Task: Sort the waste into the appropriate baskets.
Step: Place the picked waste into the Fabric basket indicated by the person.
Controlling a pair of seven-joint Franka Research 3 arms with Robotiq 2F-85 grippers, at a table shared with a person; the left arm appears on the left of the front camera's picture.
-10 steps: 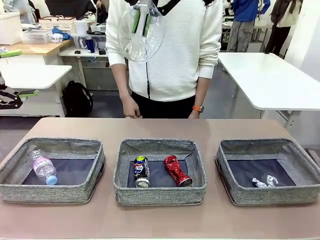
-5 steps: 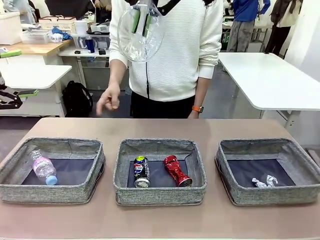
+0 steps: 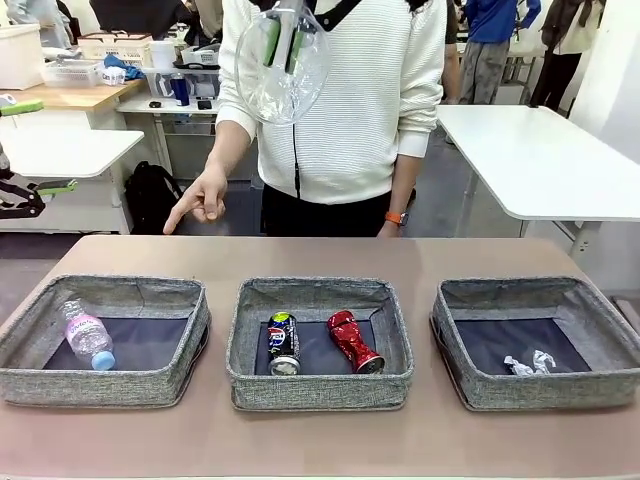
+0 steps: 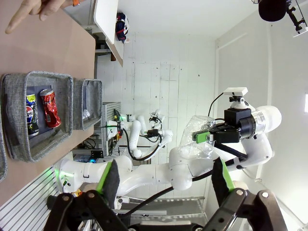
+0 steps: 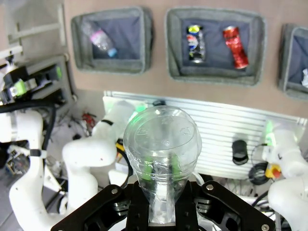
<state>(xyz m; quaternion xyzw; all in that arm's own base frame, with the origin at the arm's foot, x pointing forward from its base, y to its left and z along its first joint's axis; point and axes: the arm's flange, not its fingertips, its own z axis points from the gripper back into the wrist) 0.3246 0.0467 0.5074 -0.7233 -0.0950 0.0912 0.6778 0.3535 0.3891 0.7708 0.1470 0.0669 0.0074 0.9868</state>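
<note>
Three grey baskets sit in a row on the table (image 3: 320, 445): the left basket (image 3: 105, 385) holds the bottle (image 3: 88, 335), the middle basket (image 3: 320, 388) two cans (image 3: 284, 343), the right basket (image 3: 540, 390) white scraps (image 3: 530, 364). Beyond, the person's hand (image 3: 200, 203) points down. High up, the right pincer (image 3: 282, 42) clamps the clear cup (image 3: 280, 75); the left pincer (image 4: 163, 180) gapes wide

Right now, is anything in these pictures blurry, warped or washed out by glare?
Front view: evenly lit and sharp on the baskets; the clear plastic cup held close to the lens shows light reflections. Left wrist view: rolled sideways, wide-angle bending at the edges, white wall bright. Right wrist view: the cup in the right gripper looms large and distorted; bins above look small but clear.
</note>
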